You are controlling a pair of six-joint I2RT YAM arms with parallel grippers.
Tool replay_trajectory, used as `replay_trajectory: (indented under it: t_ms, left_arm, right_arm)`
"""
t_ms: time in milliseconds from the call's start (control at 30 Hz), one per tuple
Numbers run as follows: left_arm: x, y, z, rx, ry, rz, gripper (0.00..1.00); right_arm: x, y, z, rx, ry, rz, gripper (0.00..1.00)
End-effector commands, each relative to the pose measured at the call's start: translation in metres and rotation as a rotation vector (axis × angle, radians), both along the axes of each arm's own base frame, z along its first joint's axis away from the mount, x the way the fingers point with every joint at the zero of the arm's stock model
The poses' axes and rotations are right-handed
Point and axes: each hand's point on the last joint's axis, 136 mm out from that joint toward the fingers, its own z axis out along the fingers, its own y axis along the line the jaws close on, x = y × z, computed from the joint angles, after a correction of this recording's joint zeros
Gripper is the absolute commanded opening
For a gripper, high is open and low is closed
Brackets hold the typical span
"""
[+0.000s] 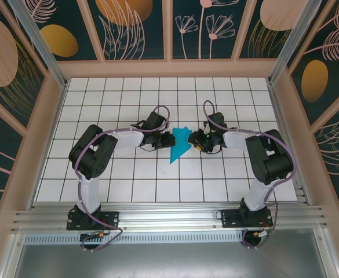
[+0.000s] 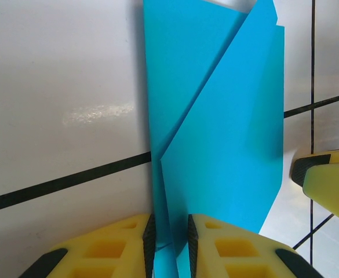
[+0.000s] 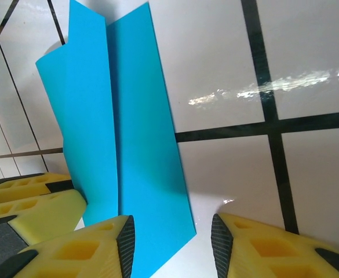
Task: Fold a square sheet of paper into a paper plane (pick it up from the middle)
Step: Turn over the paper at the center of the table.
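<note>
The teal-blue sheet of paper (image 1: 179,145) stands at the table's middle, folded along a centre crease into a pointed paper plane shape with its tip toward the near side. My left gripper (image 1: 170,139) is on its left. In the left wrist view this gripper (image 2: 169,226) is part open around the paper's folded keel (image 2: 215,133), layers unclamped between the black pads. My right gripper (image 1: 196,141) is on the paper's right. In the right wrist view it (image 3: 172,234) stands open, with one flap of the paper (image 3: 128,127) lying between the fingers, close to the left one.
The white grid table (image 1: 117,98) is boxed in by wooden-framed patterned walls (image 1: 169,68) on three sides. An aluminium rail (image 1: 169,215) with both arm bases runs along the near edge. The two grippers' yellow fingers are close together across the paper.
</note>
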Motion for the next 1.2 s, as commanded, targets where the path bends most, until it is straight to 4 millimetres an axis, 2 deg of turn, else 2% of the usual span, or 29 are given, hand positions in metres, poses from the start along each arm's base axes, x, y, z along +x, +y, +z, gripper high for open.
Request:
replay_trajectory:
  t_ms: [0, 100, 367, 500, 867, 1167]
  left_arm:
    - [-0.024, -0.008, -0.017, -0.014, 0.081, -0.046, 0.26]
    - [-0.025, -0.01, -0.017, -0.023, 0.085, -0.05, 0.26]
    - [-0.029, -0.017, -0.015, -0.045, 0.092, -0.062, 0.26]
    - [-0.03, -0.016, -0.015, -0.044, 0.096, -0.058, 0.26]
    - [-0.032, -0.016, -0.016, -0.058, 0.099, -0.049, 0.26]
    - [-0.031, -0.013, -0.016, -0.054, 0.093, -0.021, 0.25]
  right_arm:
    - [-0.007, 0.01, -0.01, 0.038, 0.033, 0.022, 0.43]
    - [-0.005, 0.015, -0.005, 0.061, 0.023, 0.023, 0.42]
    - [-0.006, 0.014, -0.013, 0.046, 0.049, 0.01, 0.42]
    - [-0.003, 0.014, -0.002, 0.07, 0.017, 0.009, 0.42]
    - [0.005, 0.035, 0.02, 0.216, -0.03, 0.055, 0.45]
    - [0.006, 0.036, 0.018, 0.225, -0.035, 0.053, 0.46]
